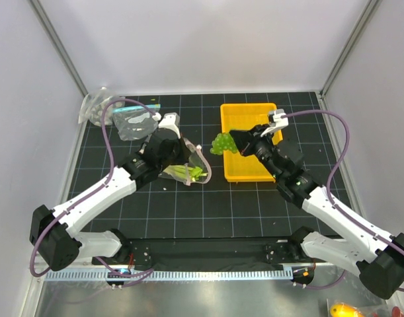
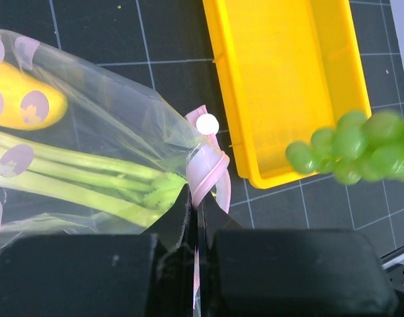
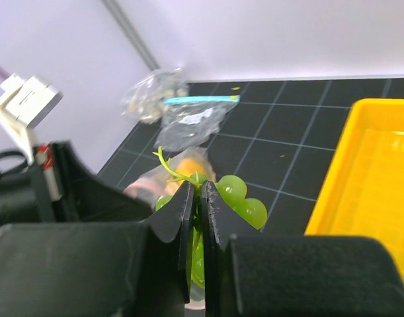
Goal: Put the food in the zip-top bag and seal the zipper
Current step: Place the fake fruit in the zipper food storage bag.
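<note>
The left pincer is clamped on the pink zipper strip of the dotted zip-top bag, probably to hold its mouth up. Just beyond its tips, inside the bag, lie the celery and lemon. The right pincer pinches the stem of the grape bunch, which dangles beneath it beside the yellow tray, not yet bagged.

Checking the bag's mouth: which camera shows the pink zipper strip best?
Left wrist view: the zipper curls close-up, pinched in the left gripper. The top view shows only a thin pink loop; the right wrist view, only a blurred pink patch near the grapes.
</note>
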